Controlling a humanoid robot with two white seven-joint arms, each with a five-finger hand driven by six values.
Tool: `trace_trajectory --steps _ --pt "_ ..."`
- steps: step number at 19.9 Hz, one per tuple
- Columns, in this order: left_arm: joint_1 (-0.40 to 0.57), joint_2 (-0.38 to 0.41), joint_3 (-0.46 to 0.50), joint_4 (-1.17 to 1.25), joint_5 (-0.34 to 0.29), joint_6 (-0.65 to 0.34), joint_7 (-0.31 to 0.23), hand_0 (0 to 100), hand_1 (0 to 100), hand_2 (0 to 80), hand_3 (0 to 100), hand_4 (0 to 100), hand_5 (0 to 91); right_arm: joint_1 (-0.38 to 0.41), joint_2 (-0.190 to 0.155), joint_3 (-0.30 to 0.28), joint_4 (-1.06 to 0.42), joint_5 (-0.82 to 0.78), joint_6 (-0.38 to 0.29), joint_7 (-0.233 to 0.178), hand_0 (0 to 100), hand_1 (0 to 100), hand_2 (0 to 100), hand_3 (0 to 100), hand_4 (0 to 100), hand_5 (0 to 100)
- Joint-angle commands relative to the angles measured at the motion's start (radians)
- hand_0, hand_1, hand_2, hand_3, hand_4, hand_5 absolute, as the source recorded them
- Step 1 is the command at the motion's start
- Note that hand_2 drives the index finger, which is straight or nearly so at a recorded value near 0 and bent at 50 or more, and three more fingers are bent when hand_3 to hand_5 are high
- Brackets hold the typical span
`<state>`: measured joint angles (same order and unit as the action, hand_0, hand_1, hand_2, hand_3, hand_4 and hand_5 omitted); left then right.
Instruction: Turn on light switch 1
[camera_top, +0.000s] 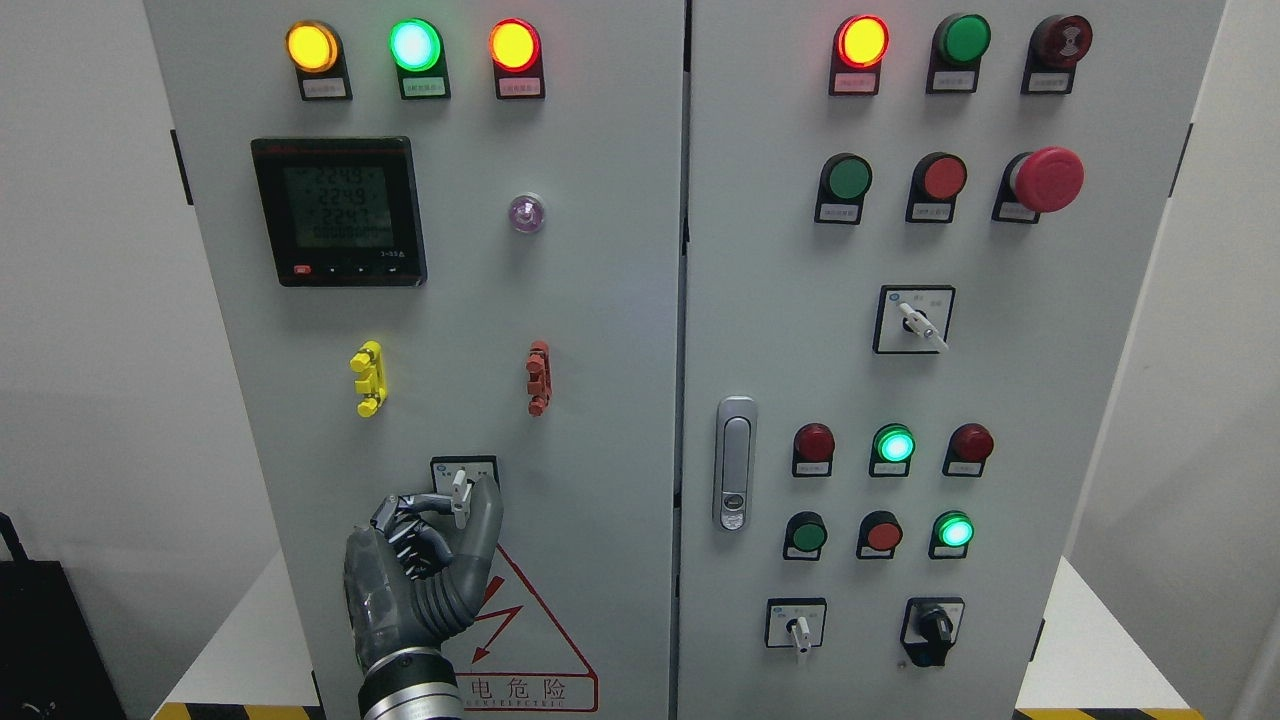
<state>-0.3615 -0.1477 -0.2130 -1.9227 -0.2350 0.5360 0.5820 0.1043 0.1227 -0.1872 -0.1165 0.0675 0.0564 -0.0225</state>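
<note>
Where fingers curl, left hand on switch.

left hand on switch | meter above | door handle right

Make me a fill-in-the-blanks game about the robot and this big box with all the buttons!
1. The robot's left hand pinches the small white switch lever on the ____ door of the cabinet.
2. In the top row of the left door, the middle lamp glows ____.
3. The big mushroom-shaped button on the right door is ____.
4. The warning triangle beside the hand shows a red ____ bolt.

Missing words: left; green; red; lightning
</note>
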Motion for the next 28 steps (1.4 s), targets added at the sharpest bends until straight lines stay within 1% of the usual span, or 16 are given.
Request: trace_trajectory --steps 1,20,28 --pt "0.004 0.000 -0.005 0.002 0.000 -0.001 -0.002 14 50 56.3 100 98 86.3 0.000 0.000 0.000 0.000 0.000 0.000 -0.001 0 0 0 0 0 0" --pt "0.003 0.000 -0.006 0.001 -0.001 0.002 -0.001 16 48 57.8 100 99 86.3 0.000 0.000 0.000 0.000 0.000 0.000 -0.001 0 0 0 0 0 0" --pt "0.001 0.000 -0.006 0.002 -0.001 0.002 -0.001 19 47 57.8 100 99 86.3 0.000 0.000 0.000 0.000 0.000 0.000 0.001 0 0 0 0 0 0"
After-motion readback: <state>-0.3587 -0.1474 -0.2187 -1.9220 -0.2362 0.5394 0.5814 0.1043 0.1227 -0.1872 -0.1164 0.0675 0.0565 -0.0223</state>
